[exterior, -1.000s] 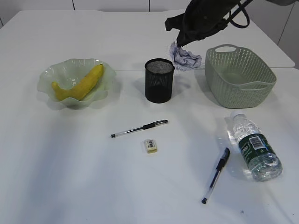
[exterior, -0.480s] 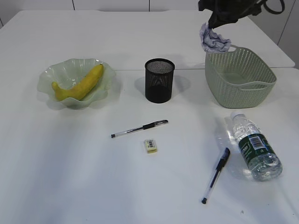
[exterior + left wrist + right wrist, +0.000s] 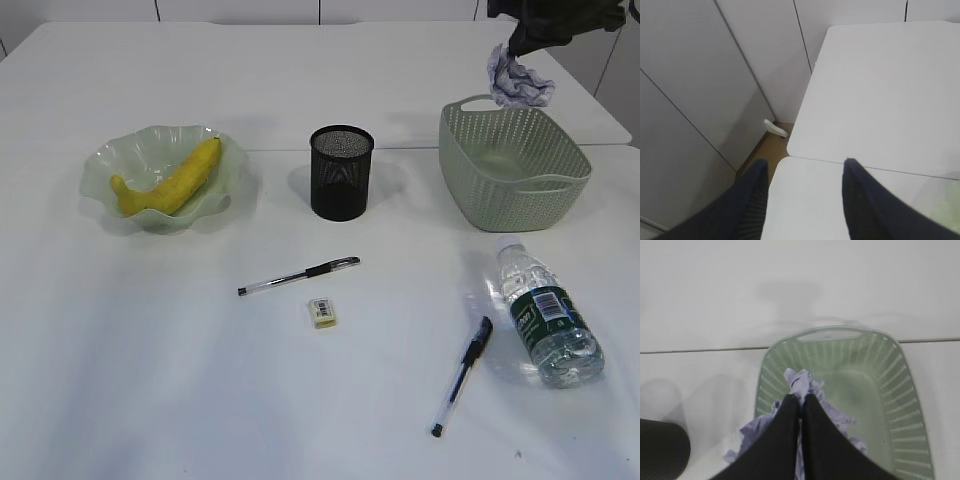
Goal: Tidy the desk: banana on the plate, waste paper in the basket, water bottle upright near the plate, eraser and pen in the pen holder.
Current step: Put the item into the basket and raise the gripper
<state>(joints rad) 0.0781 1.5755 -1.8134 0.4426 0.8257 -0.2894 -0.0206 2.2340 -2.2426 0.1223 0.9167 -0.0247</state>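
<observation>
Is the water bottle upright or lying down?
Lying down: the water bottle rests on its side on the table, cap toward the basket.

banana (image 3: 175,180) yellow | basket (image 3: 520,190) pale green lattice | waste paper (image 3: 518,82) lilac | pen holder (image 3: 341,175) black mesh

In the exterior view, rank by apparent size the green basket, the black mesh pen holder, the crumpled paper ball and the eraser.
1. Green plastic basket
2. Black mesh pen holder
3. Crumpled pale purple paper ball, though farther from the camera
4. Small yellowish eraser
</observation>
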